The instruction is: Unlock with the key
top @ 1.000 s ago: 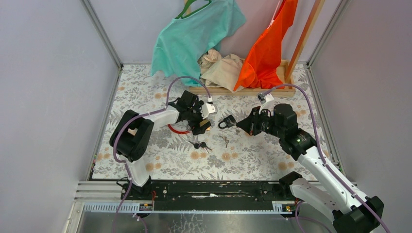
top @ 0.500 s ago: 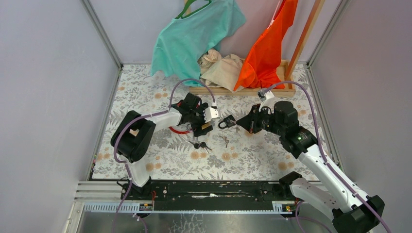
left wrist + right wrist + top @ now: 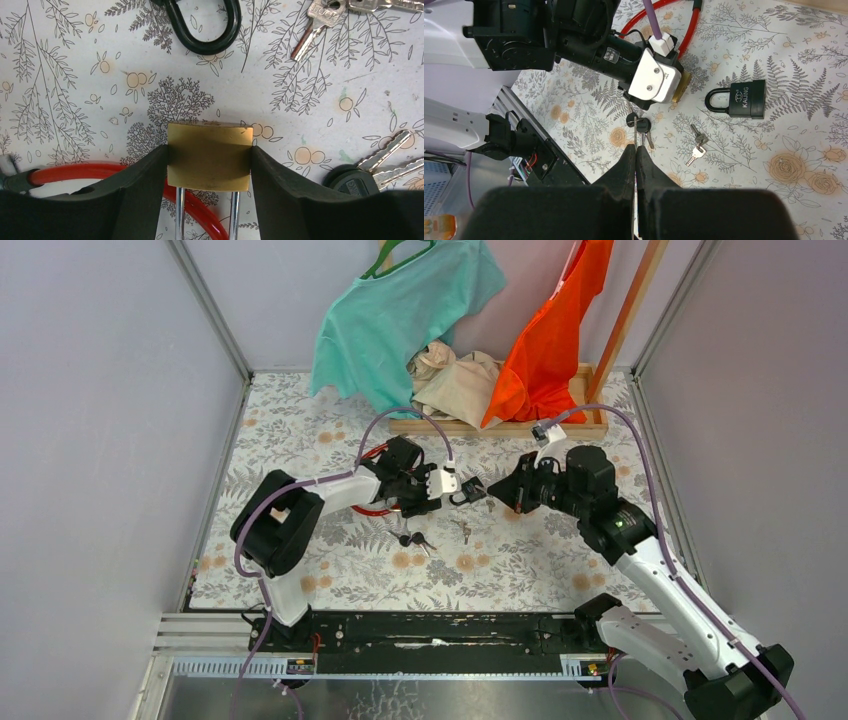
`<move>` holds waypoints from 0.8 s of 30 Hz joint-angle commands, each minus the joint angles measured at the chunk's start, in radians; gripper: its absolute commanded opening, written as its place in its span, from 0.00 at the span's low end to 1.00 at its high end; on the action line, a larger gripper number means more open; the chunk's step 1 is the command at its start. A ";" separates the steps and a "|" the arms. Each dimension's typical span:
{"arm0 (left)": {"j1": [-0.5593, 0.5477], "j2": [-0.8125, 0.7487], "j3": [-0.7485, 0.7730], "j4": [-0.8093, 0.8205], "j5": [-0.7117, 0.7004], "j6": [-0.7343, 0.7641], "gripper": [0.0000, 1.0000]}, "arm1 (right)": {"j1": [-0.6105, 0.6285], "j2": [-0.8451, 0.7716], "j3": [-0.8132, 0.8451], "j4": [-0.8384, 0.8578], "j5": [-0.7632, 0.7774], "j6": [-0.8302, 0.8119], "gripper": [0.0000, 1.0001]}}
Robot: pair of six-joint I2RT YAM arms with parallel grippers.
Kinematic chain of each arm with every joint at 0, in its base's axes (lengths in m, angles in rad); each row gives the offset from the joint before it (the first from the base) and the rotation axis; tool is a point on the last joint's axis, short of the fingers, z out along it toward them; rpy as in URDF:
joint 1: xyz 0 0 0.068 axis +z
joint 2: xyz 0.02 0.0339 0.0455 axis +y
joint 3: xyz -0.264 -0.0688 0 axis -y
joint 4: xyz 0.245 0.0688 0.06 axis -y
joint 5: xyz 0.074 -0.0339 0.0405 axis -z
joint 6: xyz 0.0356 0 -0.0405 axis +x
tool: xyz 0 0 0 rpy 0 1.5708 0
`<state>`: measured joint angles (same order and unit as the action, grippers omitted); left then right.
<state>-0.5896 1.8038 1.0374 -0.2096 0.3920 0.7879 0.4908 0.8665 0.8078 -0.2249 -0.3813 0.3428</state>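
Left gripper (image 3: 209, 167): clamped on brass padlock (image 3: 209, 155), its sides between my pads.
Right gripper (image 3: 635, 152): pinching key (image 3: 635, 134) edge-on, padlock ahead.
Handling: padlock likely heavy, rigid, slick; key thin, may twist.

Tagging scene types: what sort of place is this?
Probably a lab robot cell: plain panel walls enclose a floral-covered table, with a black padlock, keys and hung shirts as props.

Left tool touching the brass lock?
Touching. In the left wrist view, both fingers of the left tool press flush against opposite sides of the brass lock, with no gap on either side.
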 commanded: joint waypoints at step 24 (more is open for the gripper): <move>0.013 -0.379 0.279 -0.655 0.012 0.260 0.10 | -0.002 0.046 0.088 0.070 -0.134 0.049 0.00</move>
<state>-0.5869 1.6089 1.1858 -0.6094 0.3813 0.9024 0.4908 0.8875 0.8482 -0.2462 -0.4290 0.3523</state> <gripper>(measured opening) 0.632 0.010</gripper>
